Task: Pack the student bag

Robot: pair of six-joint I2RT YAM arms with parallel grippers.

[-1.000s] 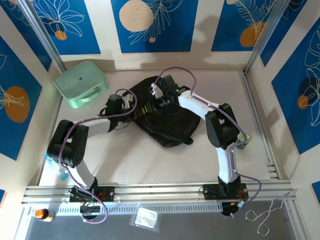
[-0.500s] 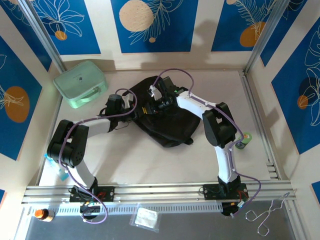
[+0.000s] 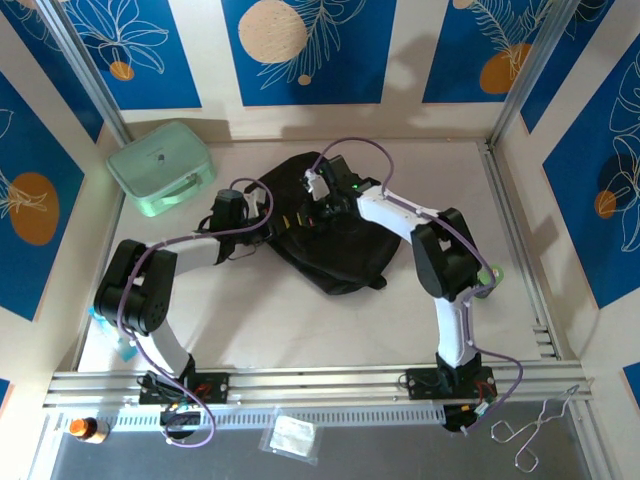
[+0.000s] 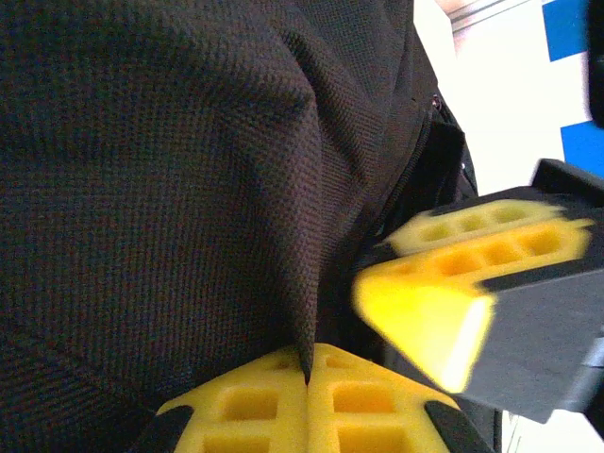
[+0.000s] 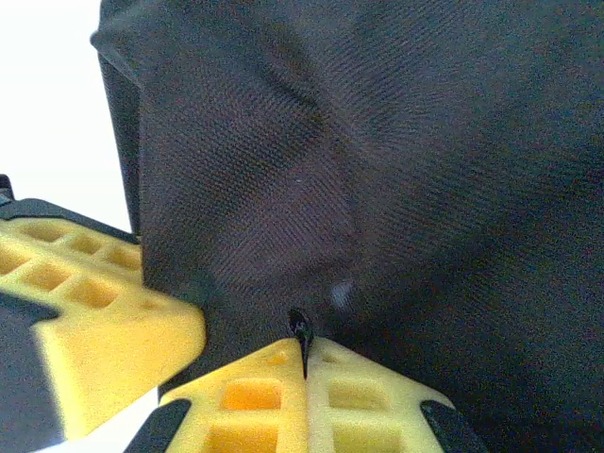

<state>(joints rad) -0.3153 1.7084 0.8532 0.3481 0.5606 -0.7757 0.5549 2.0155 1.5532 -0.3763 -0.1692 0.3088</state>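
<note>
Bag (image 3: 335, 250) lies slumped on the counter (image 3: 300, 320), centre rear. Left jaws are clenched on a pinched fold of its fabric. Right jaws, just beside them, grip a thin black bit of it, perhaps a zip pull. Judged purpose: paired holds near the zip (image 4: 412, 165) to pull the mouth apart for packing.

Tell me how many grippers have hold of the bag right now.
2. The left gripper pinches a fabric fold at the student bag's left side; the right gripper, close beside it, is shut on a thin black bit of the bag, perhaps a zip pull.
</note>
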